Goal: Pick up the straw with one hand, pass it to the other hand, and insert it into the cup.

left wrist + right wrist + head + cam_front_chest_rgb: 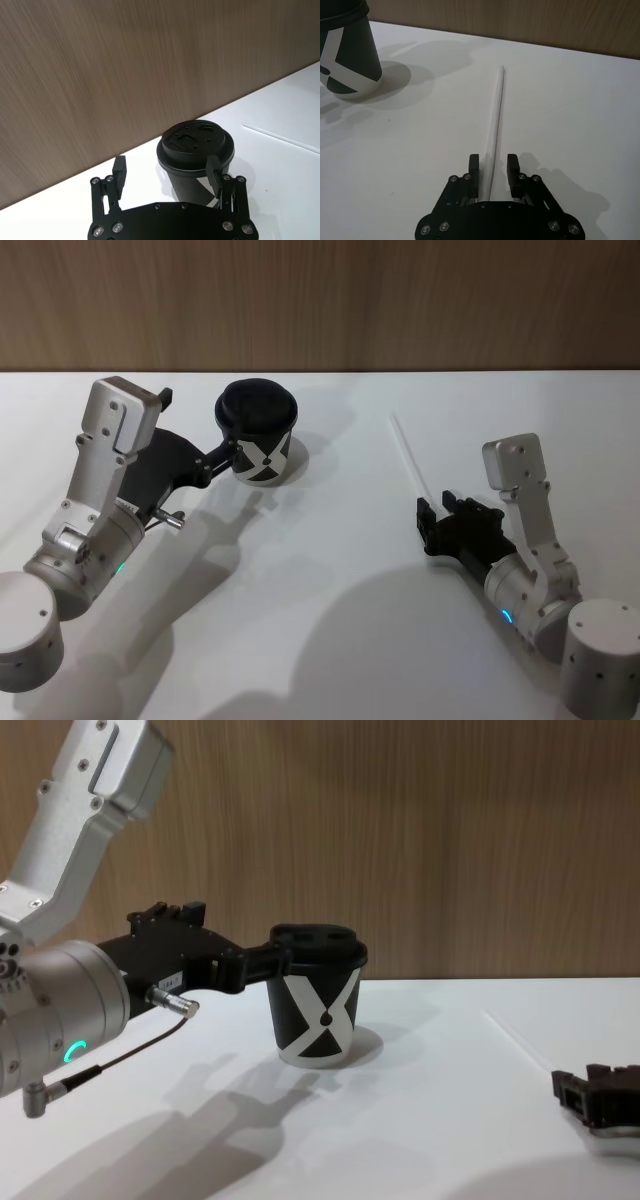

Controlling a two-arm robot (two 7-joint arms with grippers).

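Straw [495, 125] lies flat on the tabletop [330, 580], long axis in line w/ the R gripper [493, 161]. Its near end sits between the released jaws, so this arm is the nearer one. L gripper [167, 169], jaws spread too, is at the cup [262, 440].

Two-armed robot at work: the left arm [70, 540] reaches forward from the near left, a green ring lit on its silver left wrist [60, 1010]. The black two-finger left hand [167, 169] is held level above the worktop [330, 640], its fingers [120, 170] spread wide apart. The right arm [600, 660] comes in from the near right, a blue ring lit on the right wrist [515, 592]. The right hand [493, 162] sits low, just over the worktop, and points forward, its two short fingertips [513, 167] parted by a narrow gap.
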